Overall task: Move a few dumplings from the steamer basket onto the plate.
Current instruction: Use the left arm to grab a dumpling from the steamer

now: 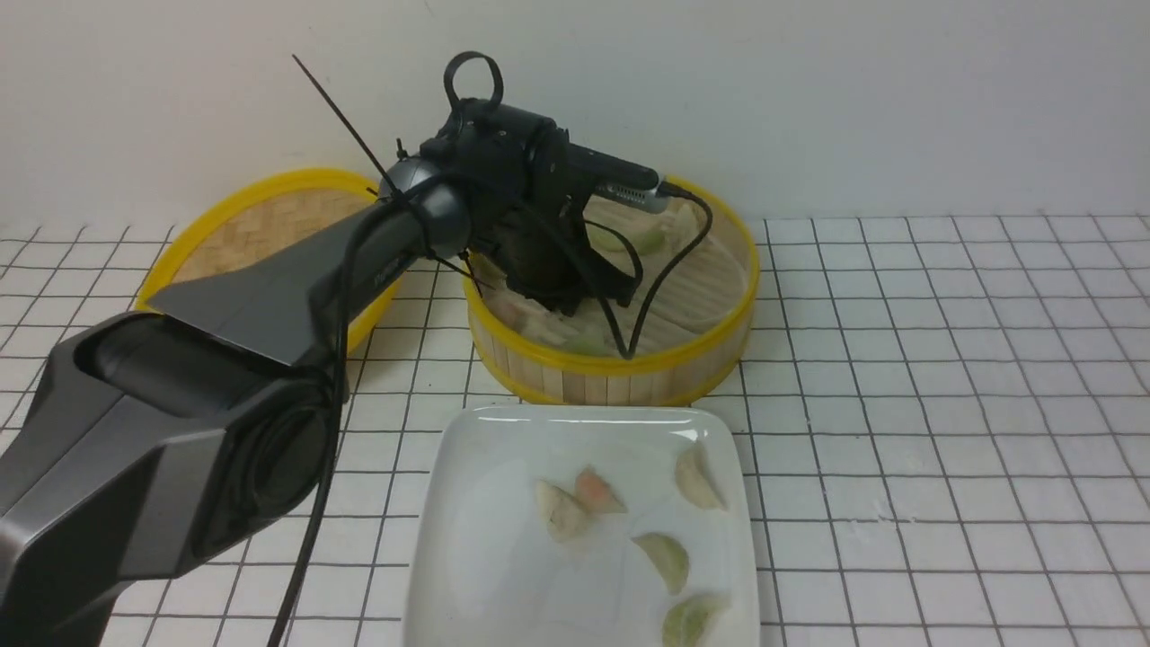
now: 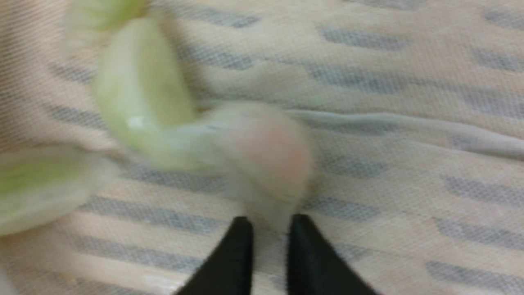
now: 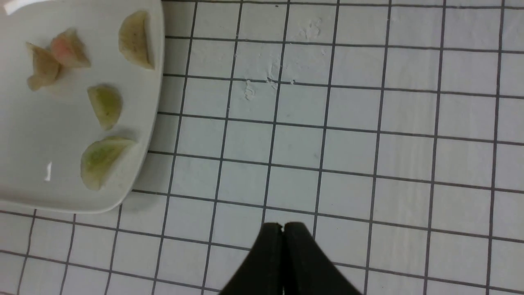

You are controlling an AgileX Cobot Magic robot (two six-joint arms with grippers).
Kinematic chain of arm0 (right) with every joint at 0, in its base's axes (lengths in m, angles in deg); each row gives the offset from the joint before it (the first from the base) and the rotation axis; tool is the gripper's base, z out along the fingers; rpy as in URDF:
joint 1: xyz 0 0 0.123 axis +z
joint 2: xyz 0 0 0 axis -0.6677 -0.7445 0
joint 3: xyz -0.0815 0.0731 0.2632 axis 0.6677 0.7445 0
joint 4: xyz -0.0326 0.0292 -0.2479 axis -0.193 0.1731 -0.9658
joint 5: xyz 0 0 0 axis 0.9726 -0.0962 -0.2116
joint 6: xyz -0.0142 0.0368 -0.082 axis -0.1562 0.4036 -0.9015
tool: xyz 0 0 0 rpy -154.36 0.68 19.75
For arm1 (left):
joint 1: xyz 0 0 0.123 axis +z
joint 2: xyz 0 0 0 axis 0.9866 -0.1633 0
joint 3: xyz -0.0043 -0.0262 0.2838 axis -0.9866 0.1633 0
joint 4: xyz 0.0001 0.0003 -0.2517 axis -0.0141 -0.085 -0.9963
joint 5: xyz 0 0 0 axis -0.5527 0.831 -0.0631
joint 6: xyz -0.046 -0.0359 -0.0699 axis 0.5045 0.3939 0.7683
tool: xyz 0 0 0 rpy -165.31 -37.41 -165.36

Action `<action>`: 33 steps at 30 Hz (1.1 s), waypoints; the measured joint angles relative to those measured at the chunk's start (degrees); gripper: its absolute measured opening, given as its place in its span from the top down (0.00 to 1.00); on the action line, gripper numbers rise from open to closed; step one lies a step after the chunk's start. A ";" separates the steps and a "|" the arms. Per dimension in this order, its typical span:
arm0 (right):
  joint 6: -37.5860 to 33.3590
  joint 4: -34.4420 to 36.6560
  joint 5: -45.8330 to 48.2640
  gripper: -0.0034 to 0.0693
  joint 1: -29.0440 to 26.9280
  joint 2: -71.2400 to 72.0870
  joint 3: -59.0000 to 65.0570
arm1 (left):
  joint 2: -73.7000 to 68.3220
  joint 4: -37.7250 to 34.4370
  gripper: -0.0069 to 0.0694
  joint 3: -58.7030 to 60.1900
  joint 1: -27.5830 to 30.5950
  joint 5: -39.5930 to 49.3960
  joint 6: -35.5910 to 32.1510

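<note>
The steamer basket (image 1: 710, 346) stands behind the white plate (image 1: 485, 548). My left gripper (image 2: 270, 221) reaches down inside the basket; in the front view its wrist hides the fingers. Its jaws stand narrowly apart, pinching the pale edge of a pinkish-cream dumpling (image 2: 266, 151) that rests on the slatted floor. Pale green dumplings (image 2: 139, 90) lie right beside it, and more dumplings (image 1: 633, 241) show at the basket's back. Several dumplings (image 1: 665, 559) lie on the plate (image 3: 41, 135). My right gripper (image 3: 282, 225) is shut and empty over the tiles beside the plate.
The flat woven yellow-rimmed lid (image 1: 260, 225) leans at the back left, partly behind my left arm. A black cable (image 1: 669, 261) loops from the wrist over the basket's rim. White gridded tiles (image 1: 943, 404) cover the table.
</note>
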 joint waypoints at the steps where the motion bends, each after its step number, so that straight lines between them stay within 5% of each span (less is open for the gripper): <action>1: 0.00 0.08 0.00 0.97 0.00 0.00 0.00 | 0.00 0.00 0.85 -0.21 -0.06 0.14 -0.48; 6: -0.06 0.20 0.00 0.97 0.00 0.00 0.00 | 0.01 0.86 0.92 -4.49 -0.27 8.98 -2.68; 12: -0.06 0.20 0.00 0.97 0.00 0.00 0.00 | 0.61 5.90 0.87 -9.02 -0.27 15.60 -2.71; 24: -0.12 0.20 0.00 0.97 0.00 0.00 0.00 | -3.37 11.34 0.28 -9.43 -0.27 15.68 -2.27; 30: -0.18 0.38 0.00 0.97 0.00 0.00 0.00 | -3.70 11.39 0.26 -9.72 -0.27 15.74 -2.13; 33: -0.18 0.38 0.00 0.97 0.00 0.00 0.00 | -3.86 10.24 0.39 -9.90 -0.27 15.73 -1.87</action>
